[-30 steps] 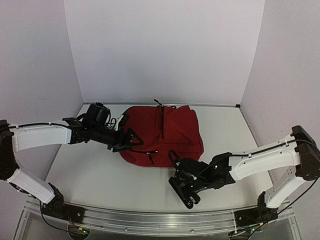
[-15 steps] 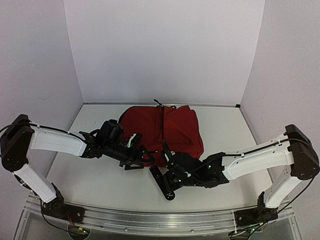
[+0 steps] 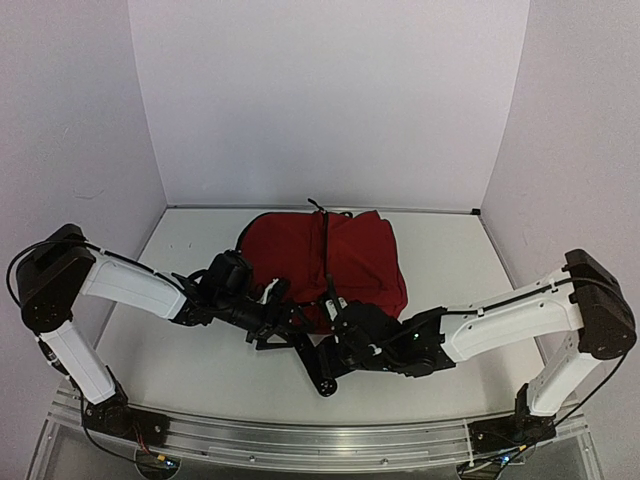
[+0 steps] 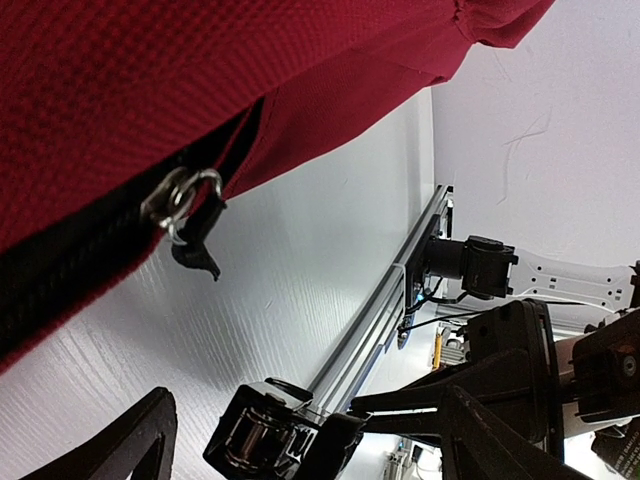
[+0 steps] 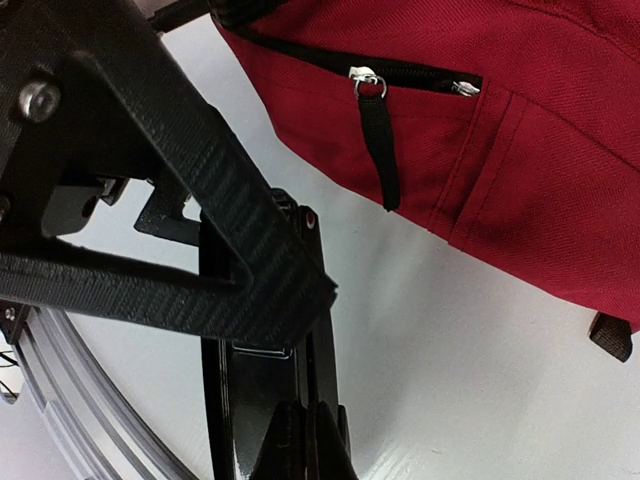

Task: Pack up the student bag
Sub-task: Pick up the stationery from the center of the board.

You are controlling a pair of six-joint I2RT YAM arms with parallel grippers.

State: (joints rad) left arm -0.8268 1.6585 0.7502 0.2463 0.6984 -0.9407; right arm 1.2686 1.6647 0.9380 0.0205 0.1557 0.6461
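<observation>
Top external: two claws meet at the 6 o'clock edge of the bag (image 3: 350, 255), which looks zipped.

Stretched in from 9 o'clock, the left claw (image 3: 283, 325) is spread wide with nothing in it. It sits low over the table (image 3: 450, 260), probably so it can take the long black item from the right claw. The bag lies flat at centre, toward 12 o'clock. From 3 o'clock the right claw (image 3: 318, 362) sits beside the left one, likely to hand over the long black item it holds. Black parts overlap there; it is closed, but I cannot tell whether either claw touches the bag. A long black item is in view, held in the right claw.
</observation>
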